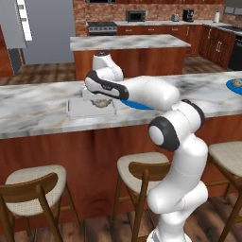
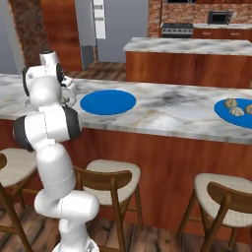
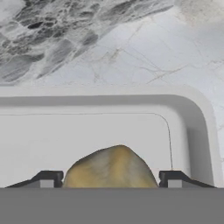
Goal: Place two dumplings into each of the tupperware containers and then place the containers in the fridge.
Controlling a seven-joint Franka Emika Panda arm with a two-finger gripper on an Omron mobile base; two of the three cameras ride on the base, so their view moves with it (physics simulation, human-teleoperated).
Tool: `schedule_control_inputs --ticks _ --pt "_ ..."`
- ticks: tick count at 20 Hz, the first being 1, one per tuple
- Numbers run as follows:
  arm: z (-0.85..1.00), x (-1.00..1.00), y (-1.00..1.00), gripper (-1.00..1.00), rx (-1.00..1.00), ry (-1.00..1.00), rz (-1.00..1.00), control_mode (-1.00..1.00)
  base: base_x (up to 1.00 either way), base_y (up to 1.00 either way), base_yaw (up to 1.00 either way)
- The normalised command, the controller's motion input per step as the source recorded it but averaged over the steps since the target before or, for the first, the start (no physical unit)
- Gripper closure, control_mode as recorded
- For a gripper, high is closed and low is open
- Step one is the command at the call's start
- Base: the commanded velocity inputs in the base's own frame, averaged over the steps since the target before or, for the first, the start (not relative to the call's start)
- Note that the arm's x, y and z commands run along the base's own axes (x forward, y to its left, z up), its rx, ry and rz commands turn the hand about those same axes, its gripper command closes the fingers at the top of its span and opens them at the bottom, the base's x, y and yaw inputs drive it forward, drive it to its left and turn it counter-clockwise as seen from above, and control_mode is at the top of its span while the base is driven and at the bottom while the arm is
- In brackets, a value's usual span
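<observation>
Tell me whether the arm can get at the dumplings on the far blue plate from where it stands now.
Probably not without moving. The tool hangs over the tupperware container with one dumpling between its open fingertips, while those dumplings sit on the blue plate well along the counter; nothing blocks the path.

one tupperware container (image 3: 192, 131) sits right under the claw (image 3: 110, 179), with one dumpling (image 3: 111, 168) between its fingertips. two blue plates: one (image 2: 108, 102) just beside the claw, another (image 2: 236, 114) well apart, carrying three dumplings (image 2: 230, 103). three stools (image 1: 142, 168) stand below.
</observation>
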Motion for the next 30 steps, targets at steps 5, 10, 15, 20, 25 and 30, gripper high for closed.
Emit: schedule_control_inputs --ticks 5,10,15,20,25,30 --pt "0.00 0.22 0.00 -1.00 0.00 0.00 0.00 -1.00 0.00 0.00 0.00" --pt "0.00 0.27 0.00 -1.00 0.00 0.00 0.00 -1.00 0.00 0.00 0.00" --pt "0.00 0.06 0.00 -1.00 0.00 0.00 0.00 -1.00 0.00 0.00 0.00" --pt "0.16 -0.25 -0.03 -1.00 0.00 -0.02 0.00 -1.00 0.00 0.00 0.00" --pt "0.22 -0.76 -0.64 -1.00 0.00 -0.01 0.00 -1.00 0.00 0.00 0.00" --pt "0.26 -0.91 -0.85 -1.00 0.00 0.00 0.00 -1.00 0.00 0.00 0.00"
